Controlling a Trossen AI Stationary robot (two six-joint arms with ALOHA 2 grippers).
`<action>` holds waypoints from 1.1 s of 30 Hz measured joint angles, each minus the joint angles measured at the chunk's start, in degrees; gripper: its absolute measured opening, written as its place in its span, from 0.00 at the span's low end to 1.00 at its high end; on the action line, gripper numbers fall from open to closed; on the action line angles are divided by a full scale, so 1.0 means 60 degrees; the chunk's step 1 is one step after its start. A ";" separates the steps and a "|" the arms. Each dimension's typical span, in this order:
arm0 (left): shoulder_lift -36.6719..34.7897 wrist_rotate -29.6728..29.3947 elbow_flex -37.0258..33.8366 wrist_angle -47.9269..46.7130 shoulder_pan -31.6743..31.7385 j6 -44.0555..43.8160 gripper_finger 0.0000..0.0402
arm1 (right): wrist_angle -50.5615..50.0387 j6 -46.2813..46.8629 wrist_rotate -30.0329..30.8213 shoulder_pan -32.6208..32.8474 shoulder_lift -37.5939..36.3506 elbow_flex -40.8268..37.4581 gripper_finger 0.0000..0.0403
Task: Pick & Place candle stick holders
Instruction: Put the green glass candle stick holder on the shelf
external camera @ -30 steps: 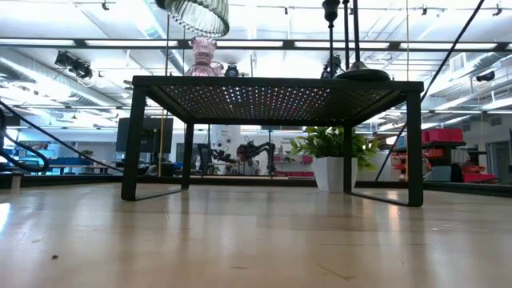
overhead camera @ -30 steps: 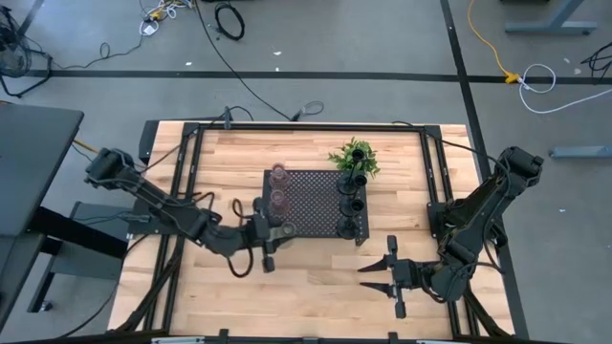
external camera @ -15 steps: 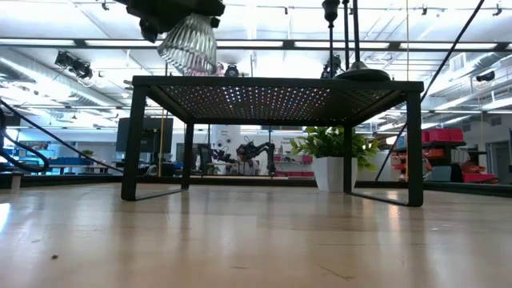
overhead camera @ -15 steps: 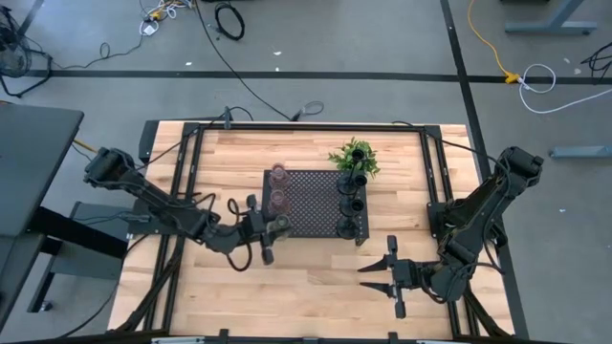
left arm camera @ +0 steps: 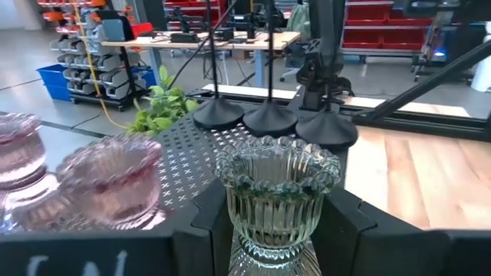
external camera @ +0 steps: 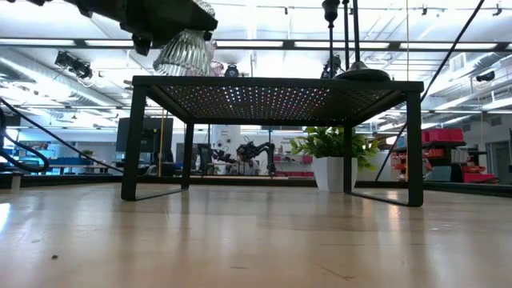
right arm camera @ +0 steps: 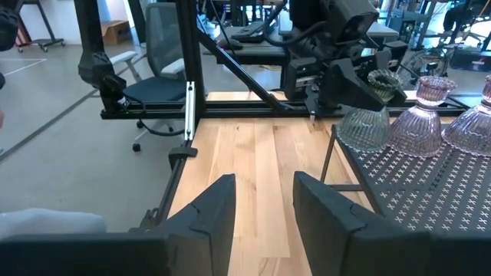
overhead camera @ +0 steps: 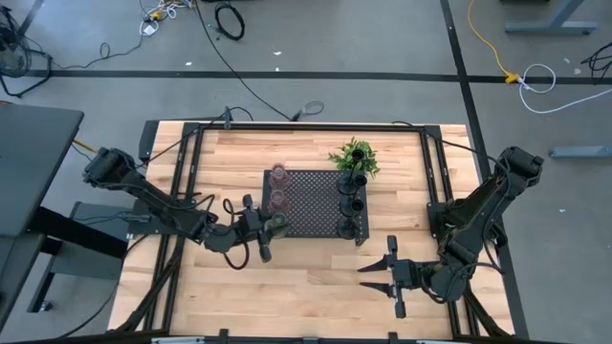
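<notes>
While my left gripper [overhead camera: 272, 225] pinches the greenish glass holder [left arm camera: 276, 195] by its stem | holder just off the tray's [overhead camera: 311, 204] near-left corner, above the edge | right gripper [overhead camera: 375, 277] spread, idle.

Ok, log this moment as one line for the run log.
left gripper: shut on greenish glass holder, at tray corner | right gripper: open, idle near table's front

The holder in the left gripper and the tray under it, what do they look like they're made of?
The greenish holder looks like clear ribbed glass: you see through it and it glints. The tray seems to be matte black perforated metal, with light showing through its holes.
</notes>
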 joint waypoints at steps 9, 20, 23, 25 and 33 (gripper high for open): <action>0.0002 -0.0254 -0.0262 0.0497 0.0003 0.0071 0.33 | -0.0002 0.0000 0.0000 0.0004 0.0000 0.0000 0.32; 0.0013 -0.0406 -0.0262 0.0470 0.0159 0.0020 0.33 | -0.0026 0.0000 0.0000 0.0004 0.0000 0.0000 0.32; 0.0042 -0.0373 -0.0262 0.0462 0.0280 -0.0018 0.33 | -0.0058 0.0000 -0.0004 0.0004 0.0000 0.0000 0.32; 0.0042 -0.0276 -0.0260 0.0467 0.0330 -0.0087 0.33 | -0.0076 0.0000 -0.0004 0.0004 0.0000 0.0000 0.32; 0.0042 -0.0261 -0.0259 0.0408 0.0335 -0.0262 0.33 | -0.0091 0.0000 -0.0004 0.0004 0.0000 0.0001 0.32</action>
